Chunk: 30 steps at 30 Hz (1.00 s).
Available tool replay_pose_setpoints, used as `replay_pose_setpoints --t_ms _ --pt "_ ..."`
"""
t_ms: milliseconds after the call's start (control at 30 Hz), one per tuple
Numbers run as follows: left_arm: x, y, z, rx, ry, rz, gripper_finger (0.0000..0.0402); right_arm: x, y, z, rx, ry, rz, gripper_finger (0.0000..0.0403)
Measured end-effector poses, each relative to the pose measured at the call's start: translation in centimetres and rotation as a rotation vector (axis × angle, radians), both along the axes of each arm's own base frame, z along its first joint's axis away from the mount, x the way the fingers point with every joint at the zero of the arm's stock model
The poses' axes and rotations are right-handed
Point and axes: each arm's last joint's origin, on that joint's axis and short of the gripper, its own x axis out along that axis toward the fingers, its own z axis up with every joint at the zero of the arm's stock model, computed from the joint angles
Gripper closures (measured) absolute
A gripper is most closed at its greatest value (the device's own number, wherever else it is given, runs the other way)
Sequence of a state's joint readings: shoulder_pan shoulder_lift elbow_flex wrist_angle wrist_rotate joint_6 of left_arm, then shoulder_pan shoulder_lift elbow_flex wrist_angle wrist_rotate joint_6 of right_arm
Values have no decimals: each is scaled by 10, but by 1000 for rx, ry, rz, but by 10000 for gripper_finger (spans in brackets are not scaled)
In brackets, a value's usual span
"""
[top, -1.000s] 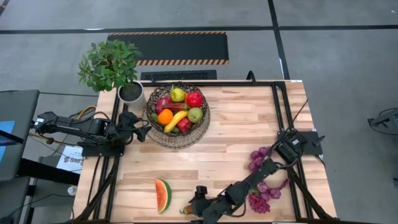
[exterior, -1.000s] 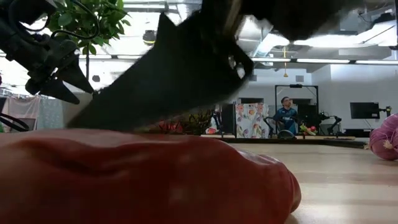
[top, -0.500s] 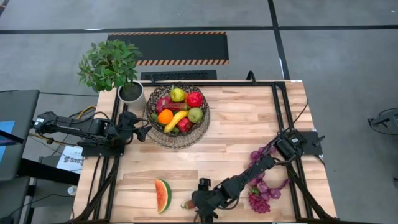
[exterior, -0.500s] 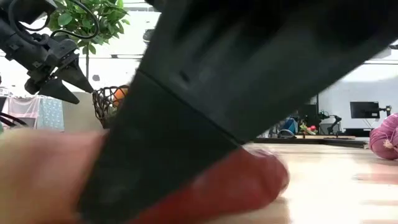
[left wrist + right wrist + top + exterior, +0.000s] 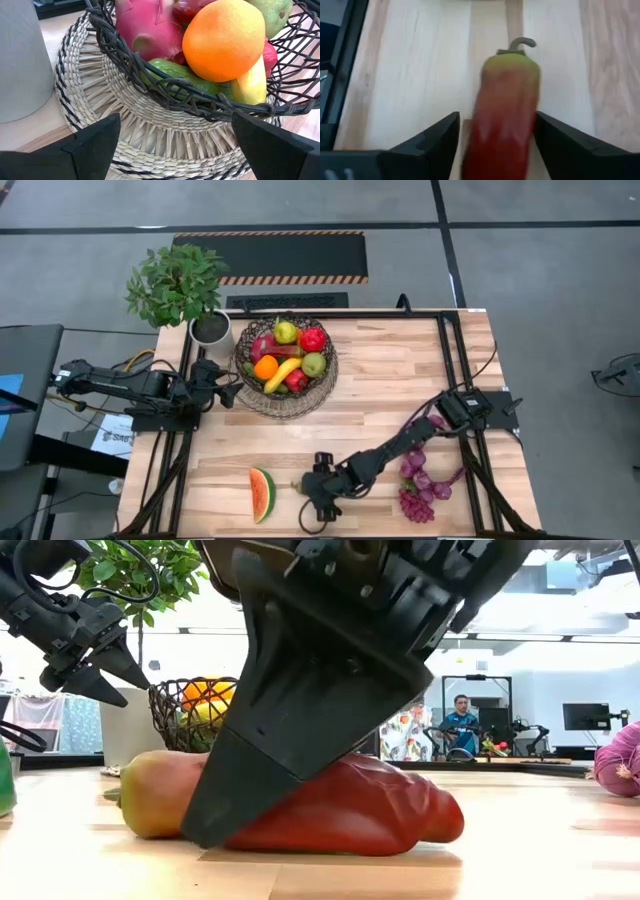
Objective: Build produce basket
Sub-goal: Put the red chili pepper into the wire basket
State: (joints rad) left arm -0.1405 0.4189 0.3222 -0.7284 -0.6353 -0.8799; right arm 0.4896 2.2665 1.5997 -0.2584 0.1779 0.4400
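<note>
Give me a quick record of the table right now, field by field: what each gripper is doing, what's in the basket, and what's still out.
right gripper: open, fingers either side of a red and green pepper lying on the table
left gripper: open, waiting beside the basket
in basket: orange, pink dragon fruit, banana, cucumber, other produce
still on table: pepper, watermelon slice, purple grapes
under basket: woven mat
</note>
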Motion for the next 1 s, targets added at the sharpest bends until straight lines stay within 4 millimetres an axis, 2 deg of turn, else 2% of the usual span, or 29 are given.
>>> replay_pose_setpoints --t_ms 167,267,467,633,733,833,1000 --pt "0 0 0 0 0 0 34 5 -9 1 -15 -7 2 179" --pt "0 0 0 0 0 0 34 8 -18 8 -26 -22 0 215" --pt "0 0 0 1 0 1 34 13 -43 39 -55 -75 5 275" --pt "0 0 0 2 0 1 34 16 -70 77 -85 -155 7 264" --pt "0 0 0 7 -1 6 34 16 -96 108 -121 -225 -5 253" --pt "0 0 0 16 -2 13 34 14 -132 140 -190 -310 -66 253" --pt "0 1 1 35 -1 23 34 14 -201 172 -305 -411 -196 258"
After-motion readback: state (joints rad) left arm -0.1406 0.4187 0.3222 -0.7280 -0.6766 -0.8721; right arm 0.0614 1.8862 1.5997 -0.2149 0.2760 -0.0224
